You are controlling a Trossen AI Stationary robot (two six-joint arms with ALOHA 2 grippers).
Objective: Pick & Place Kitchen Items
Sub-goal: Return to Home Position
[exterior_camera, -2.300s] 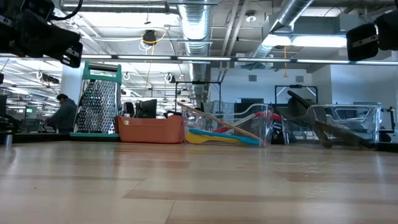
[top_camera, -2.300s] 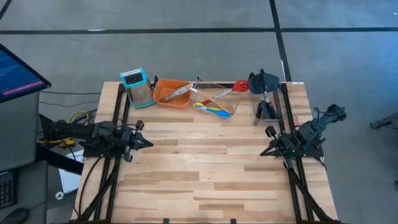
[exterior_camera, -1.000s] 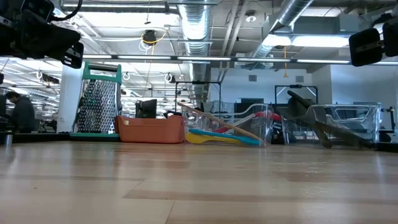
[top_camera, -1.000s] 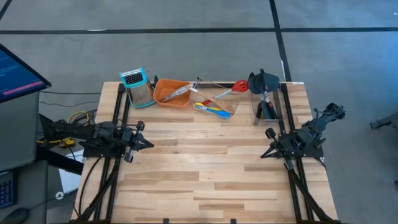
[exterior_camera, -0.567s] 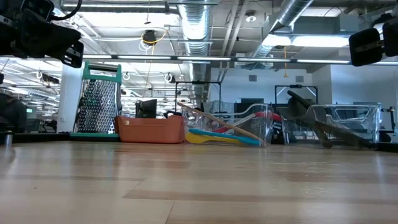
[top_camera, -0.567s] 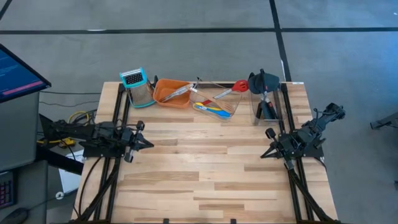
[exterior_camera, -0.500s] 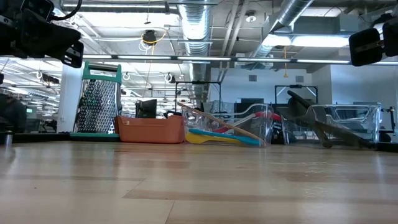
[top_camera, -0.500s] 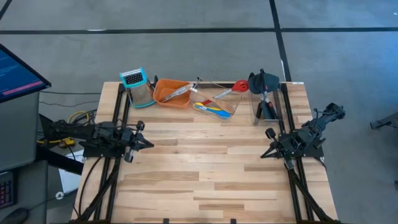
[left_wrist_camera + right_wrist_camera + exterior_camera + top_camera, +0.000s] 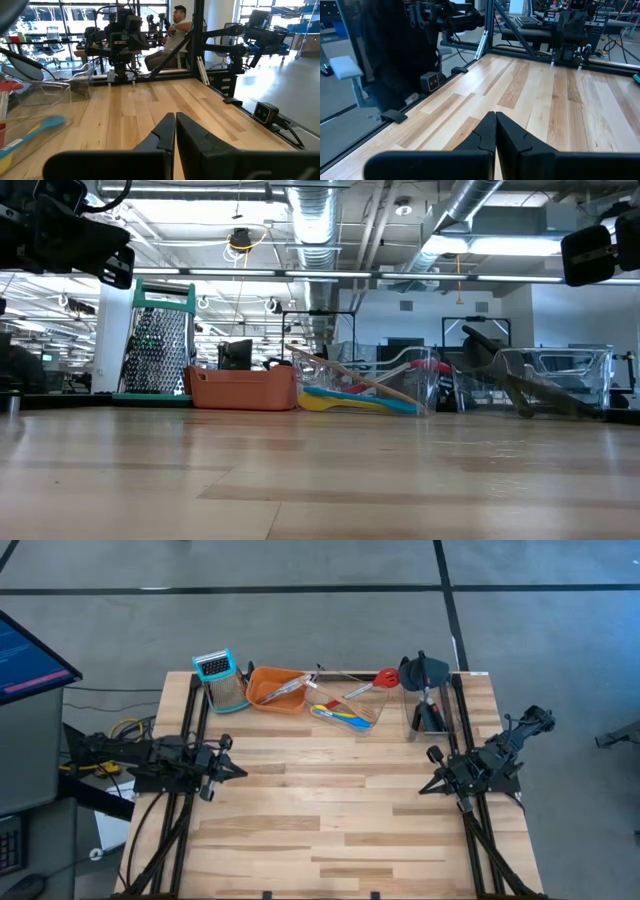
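Red, blue and yellow spoons (image 9: 345,716) and a wooden utensil lie in a clear bin (image 9: 352,705) at the table's far edge; they also show in the low view (image 9: 350,397). Silver tongs (image 9: 285,687) lie in the orange tray (image 9: 273,689). Black spatulas (image 9: 428,690) stand in a second clear bin (image 9: 430,712) at the far right. My left gripper (image 9: 240,770) waits shut and empty at the table's left side, clear of the table; it also shows in its wrist view (image 9: 175,120). My right gripper (image 9: 422,787) waits shut and empty at the right side, also in its wrist view (image 9: 495,119).
A metal box grater with teal trim (image 9: 222,680) stands at the far left beside the orange tray. A monitor (image 9: 25,655) stands off the table's left. Bare wood (image 9: 330,810) lies between the two grippers. People show in the room beyond the table.
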